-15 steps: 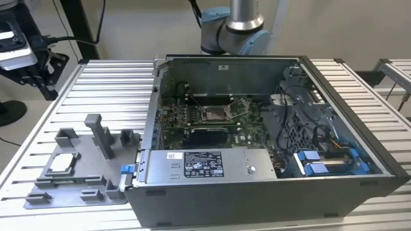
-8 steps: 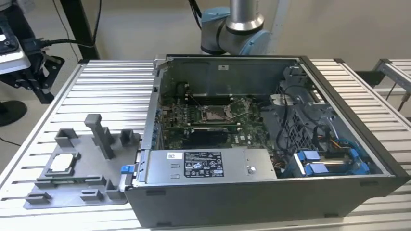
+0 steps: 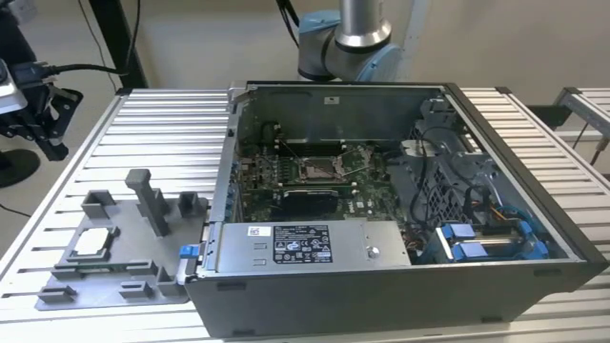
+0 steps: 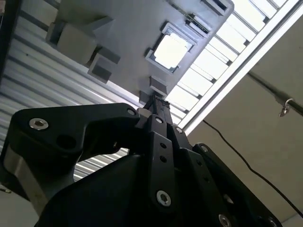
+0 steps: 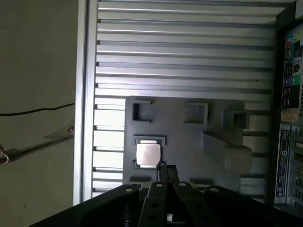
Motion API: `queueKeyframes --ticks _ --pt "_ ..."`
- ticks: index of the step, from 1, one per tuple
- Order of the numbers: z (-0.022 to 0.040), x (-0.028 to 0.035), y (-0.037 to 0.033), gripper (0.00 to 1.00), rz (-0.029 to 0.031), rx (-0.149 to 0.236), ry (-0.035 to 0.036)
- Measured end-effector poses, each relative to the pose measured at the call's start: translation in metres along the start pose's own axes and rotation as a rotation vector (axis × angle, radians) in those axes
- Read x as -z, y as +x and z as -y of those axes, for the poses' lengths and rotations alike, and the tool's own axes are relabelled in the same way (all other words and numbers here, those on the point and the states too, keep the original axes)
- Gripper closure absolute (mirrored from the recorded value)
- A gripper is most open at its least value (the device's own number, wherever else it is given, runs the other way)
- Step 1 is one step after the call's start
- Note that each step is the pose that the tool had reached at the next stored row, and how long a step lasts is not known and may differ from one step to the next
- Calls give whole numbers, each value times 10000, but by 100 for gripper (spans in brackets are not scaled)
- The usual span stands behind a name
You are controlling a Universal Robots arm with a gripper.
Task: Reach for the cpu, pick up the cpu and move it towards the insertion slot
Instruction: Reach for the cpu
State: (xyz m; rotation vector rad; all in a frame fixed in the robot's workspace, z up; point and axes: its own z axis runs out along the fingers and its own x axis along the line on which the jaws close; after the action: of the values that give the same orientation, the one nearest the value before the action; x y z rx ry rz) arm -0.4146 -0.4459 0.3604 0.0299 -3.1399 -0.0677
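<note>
The cpu (image 3: 93, 243), a small square chip with a silvery-white top, lies in a recess of the grey tray (image 3: 124, 236) at the exterior view's left. Both wrist views look down on it: the cpu (image 5: 147, 154) (image 4: 171, 50) sits on the tray (image 5: 189, 142) well beyond my gripper (image 5: 165, 166) (image 4: 154, 100). The black fingers are pressed together with nothing between them, hanging above the tray. The insertion slot (image 3: 319, 168) is the metal-framed socket on the green board inside the open computer case.
The open computer case (image 3: 401, 286) stands at the exterior view's right of the tray, with a power supply box (image 3: 305, 246) and blue cable clips (image 3: 476, 243) inside. Grey posts (image 3: 151, 200) rise from the tray. The ribbed metal table (image 3: 162, 136) has an edge near the tray.
</note>
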Motion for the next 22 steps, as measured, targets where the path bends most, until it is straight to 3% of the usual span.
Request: queueKeyframes --ticks 9,22 --pt "125 4 78 100 1 -6 -5" --pt "132 4 97 100 1 -9 -36"
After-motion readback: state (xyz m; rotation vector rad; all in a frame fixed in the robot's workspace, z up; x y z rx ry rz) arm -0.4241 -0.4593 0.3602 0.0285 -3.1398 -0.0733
